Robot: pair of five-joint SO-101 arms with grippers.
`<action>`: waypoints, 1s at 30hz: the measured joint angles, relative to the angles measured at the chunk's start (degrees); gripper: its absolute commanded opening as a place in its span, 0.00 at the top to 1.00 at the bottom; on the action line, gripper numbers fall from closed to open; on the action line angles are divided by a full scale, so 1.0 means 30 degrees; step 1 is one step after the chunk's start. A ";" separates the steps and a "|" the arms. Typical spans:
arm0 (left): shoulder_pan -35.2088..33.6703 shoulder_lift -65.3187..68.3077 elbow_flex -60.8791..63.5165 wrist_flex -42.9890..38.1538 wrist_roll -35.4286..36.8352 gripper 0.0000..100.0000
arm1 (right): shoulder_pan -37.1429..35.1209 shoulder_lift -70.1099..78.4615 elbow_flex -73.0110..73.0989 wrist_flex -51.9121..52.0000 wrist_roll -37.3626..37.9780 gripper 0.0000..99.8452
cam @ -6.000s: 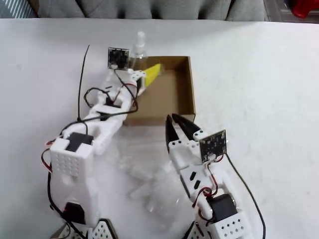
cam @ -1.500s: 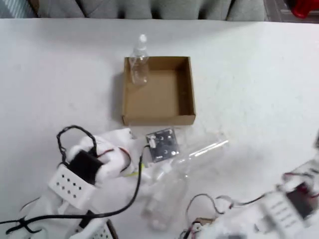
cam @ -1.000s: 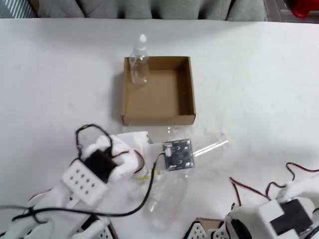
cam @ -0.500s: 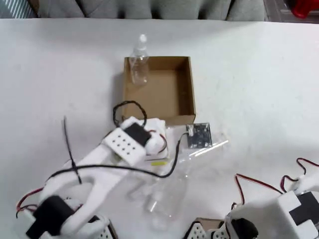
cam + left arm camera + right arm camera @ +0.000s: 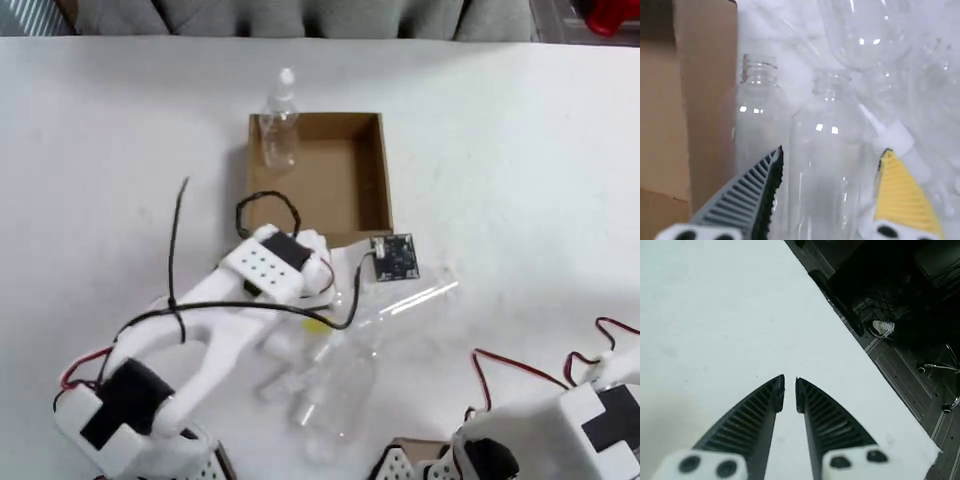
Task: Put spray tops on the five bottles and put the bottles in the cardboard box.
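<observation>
The left arm [image 5: 200, 340] stretches across the white surface [image 5: 520, 150] and ends just in front of the near wall of the cardboard box [image 5: 386, 170]. Seen from its wrist, the left end effector [image 5: 831, 152] is spread wide, with the grey finger [image 5: 747, 195] on one side and the yellow finger [image 5: 897, 195] on the other. An uncapped clear bottle [image 5: 822, 165] lies between them; I cannot tell whether either finger touches it. A second uncapped bottle [image 5: 757, 120] lies right alongside, next to the brown side of the box. A white spray top [image 5: 895, 140] sits just beside the yellow fingertip. From above, more clear bottles [image 5: 340, 390] lie in a loose heap on the surface near the front of the box, and a thin spray tube [image 5: 430, 293] lies off to one side of them. One capped bottle [image 5: 279, 130] stands upright in the far left corner of the box. The right arm [image 5: 560, 440] is folded back at the near edge of the surface, well apart from the bottles. The right end effector [image 5: 789, 390] hangs over bare surface near its edge, its black fingers drawn almost together with nothing between them.
</observation>
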 measured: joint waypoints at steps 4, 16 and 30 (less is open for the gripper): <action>0.0000 0.0615 -0.0322 -0.0879 0.0000 0.71 | 0.0000 0.0000 0.0000 0.0000 -0.0469 0.98; -0.0029 0.2637 -0.0967 -0.1348 0.0322 0.71 | 0.0000 0.0000 0.0000 0.0000 -0.0615 0.98; -0.0029 0.2637 -0.0967 -0.1055 0.0498 0.98 | 0.0000 0.0000 0.0000 0.0000 -0.0615 0.98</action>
